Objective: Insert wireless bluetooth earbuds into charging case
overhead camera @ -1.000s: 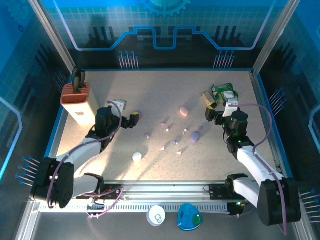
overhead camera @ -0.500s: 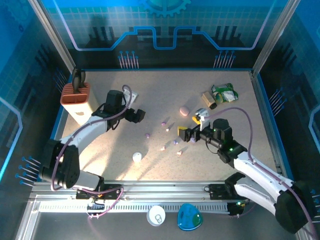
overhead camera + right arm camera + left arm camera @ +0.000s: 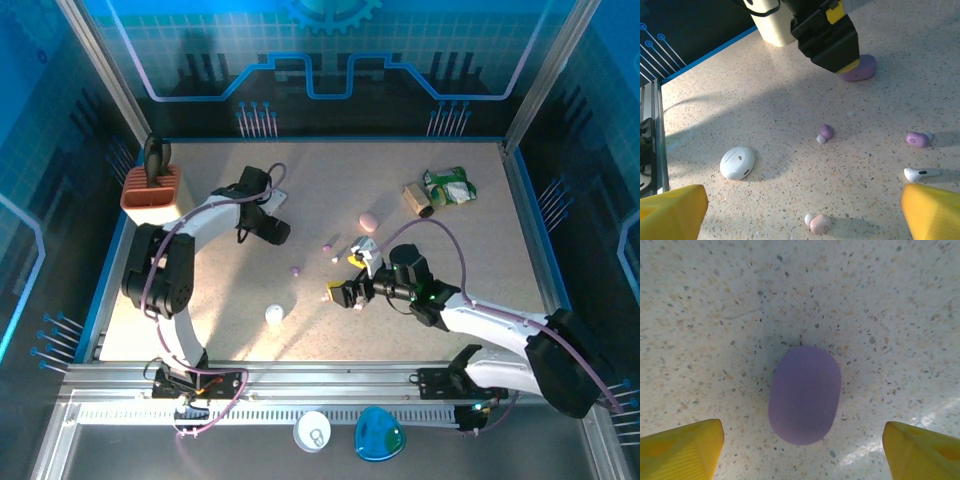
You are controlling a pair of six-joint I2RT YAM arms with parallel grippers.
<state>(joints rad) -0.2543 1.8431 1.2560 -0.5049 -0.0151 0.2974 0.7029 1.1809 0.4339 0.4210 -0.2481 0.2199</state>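
1. The left gripper (image 3: pixel 801 450) hangs over the lilac charging case (image 3: pixel 805 395). Its yellow fingers (image 3: pixel 682 447) stand apart, one on each side and clear of the shell. That straddle suits a pinch across the case's narrow width, probably to steady or lift it.
2. The right gripper (image 3: pixel 801 214) hovers low over the loose earbuds with its jaws spread wide and nothing between them, likely lining up on one to fetch.
3. The earbuds lie scattered on the counter (image 3: pixel 890 315), none in a case: a lilac earbud (image 3: pixel 825 132), a second lilac earbud (image 3: pixel 916 139), a white stemmed earbud (image 3: pixel 920 173), and a pink earbud (image 3: pixel 819 223) nearest the right gripper.
4. The lilac charging case is a smooth, matte, rounded pebble, seemingly shut. The white charging case (image 3: pixel 737 162) is glossier and egg-like.
5. The counter is flat, speckled and stone-like. The tiny smooth buds would probably skid or roll under a careless pinch.
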